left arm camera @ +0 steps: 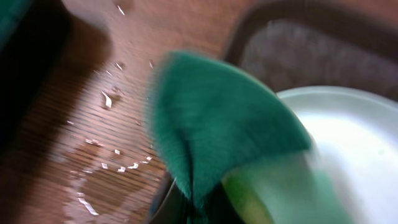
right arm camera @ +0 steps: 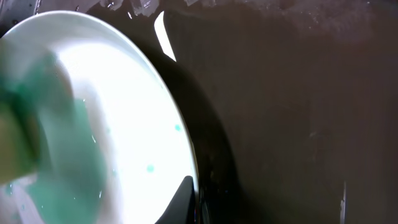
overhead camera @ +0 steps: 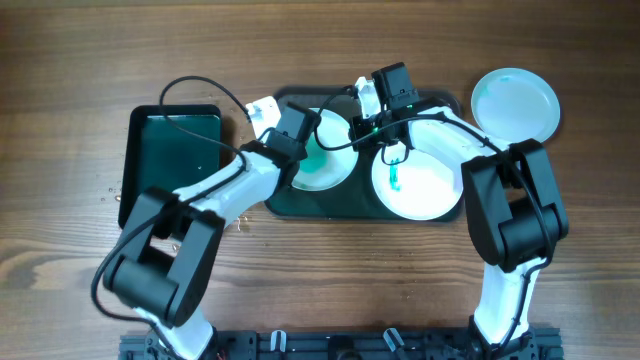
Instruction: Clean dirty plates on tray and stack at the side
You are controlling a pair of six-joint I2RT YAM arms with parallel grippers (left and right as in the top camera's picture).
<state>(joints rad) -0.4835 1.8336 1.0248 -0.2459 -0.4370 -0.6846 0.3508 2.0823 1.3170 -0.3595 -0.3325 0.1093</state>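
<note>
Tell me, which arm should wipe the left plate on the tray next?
Left. The left gripper holds the green sponge right at that plate; the right gripper shows no sponge of its own.

Green sponge over white plate rim — blurred; wet wood beside.

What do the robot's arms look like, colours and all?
The left arm and right arm match: chunky, rounded black joint blocks linked by white tubes. Thin black cables loop loosely along each. Each ends in a boxy black wrist with black fingers, the left gripper and right gripper. No markings are readable.
</note>
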